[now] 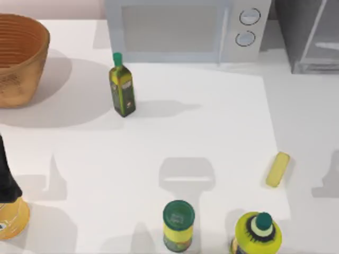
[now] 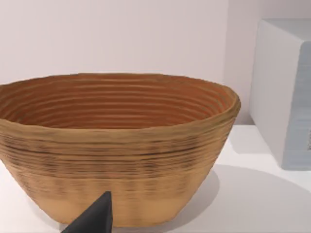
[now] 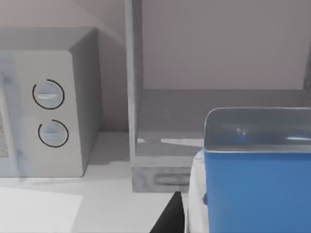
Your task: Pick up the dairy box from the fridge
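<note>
**Up close: the dairy box fills the right wrist camera, out in front of the fridge**

Overhead, the fridge stands at the far right corner of the table, beside the microwave. An olive oil bottle, a wicker basket, a yellow stick-shaped block and a green-lidded can are spread across the table.

From the left wrist, the basket looms large, with one dark fingertip of the parked left end effector in front of it; whether it is open I cannot tell.

From the right wrist, the dairy box sits very close to the camera, in front of the open fridge. It looks held by the right end effector, though only one fingertip shows, so its grip cannot be confirmed.

The carton is probably light and thin-walled, with smooth faces: best pinched across its flat sides below the gable, gently enough not to crush it.
</note>
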Action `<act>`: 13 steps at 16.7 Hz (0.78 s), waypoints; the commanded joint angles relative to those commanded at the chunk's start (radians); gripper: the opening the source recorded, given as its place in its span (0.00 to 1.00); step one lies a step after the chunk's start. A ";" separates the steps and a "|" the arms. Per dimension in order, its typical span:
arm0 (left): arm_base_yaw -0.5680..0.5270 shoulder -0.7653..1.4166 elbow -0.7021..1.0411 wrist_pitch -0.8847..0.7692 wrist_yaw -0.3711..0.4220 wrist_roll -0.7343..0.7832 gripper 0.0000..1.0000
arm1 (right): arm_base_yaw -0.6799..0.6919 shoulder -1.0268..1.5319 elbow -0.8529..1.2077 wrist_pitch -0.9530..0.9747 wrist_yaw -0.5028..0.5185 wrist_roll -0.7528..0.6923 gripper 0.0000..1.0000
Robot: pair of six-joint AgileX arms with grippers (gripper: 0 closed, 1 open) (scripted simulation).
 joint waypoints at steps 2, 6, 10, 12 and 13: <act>0.000 0.000 0.000 0.000 0.000 0.000 1.00 | 0.008 -0.047 -0.020 -0.033 0.007 -0.001 0.00; 0.000 0.000 0.000 0.000 0.000 0.000 1.00 | 0.010 -0.055 -0.024 -0.039 0.008 -0.002 0.00; 0.000 0.000 0.000 0.000 0.000 0.000 1.00 | 0.026 -0.022 -0.001 -0.011 -0.010 -0.009 0.00; 0.000 0.000 0.000 0.000 0.000 0.000 1.00 | 0.060 0.048 0.035 0.052 -0.039 -0.020 0.00; 0.000 0.000 0.000 0.000 0.000 0.000 1.00 | 0.079 0.099 0.056 0.097 -0.055 -0.023 0.00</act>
